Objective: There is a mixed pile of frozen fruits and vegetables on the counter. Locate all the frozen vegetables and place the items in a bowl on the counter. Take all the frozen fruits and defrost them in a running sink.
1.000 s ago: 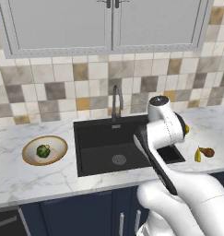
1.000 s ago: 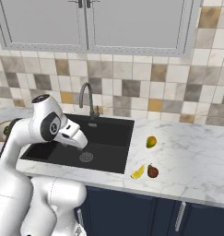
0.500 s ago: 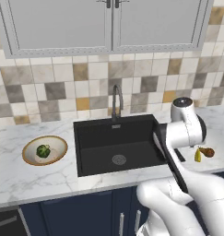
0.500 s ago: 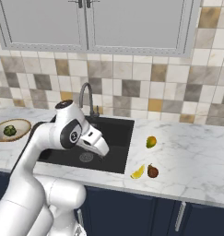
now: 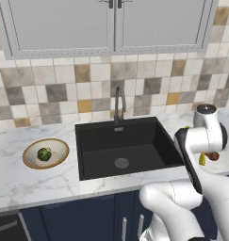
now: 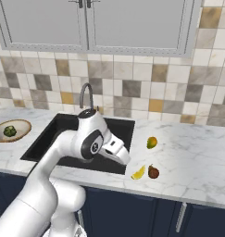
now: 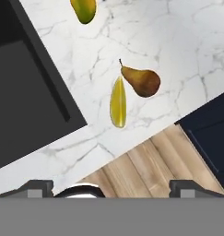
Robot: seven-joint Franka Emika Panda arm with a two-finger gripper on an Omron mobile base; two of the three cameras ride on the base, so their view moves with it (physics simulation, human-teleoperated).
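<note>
Claw wide, empty, tips barely visible; hovering near table front edge above yellowish piece and pear.

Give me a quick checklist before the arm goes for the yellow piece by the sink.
1. Broccoli already in the bowl: ok.
2. Yellow piece lies free on the counter, beside but apart from the pear: ok.
3. Pincer spread wide, nothing held: ok.
4. Pincer above the yellow piece: not ok, it hangs off the counter edge.
5. Tap running for the fruit: no.
6. Round fruit clear of the path: ok.
</note>
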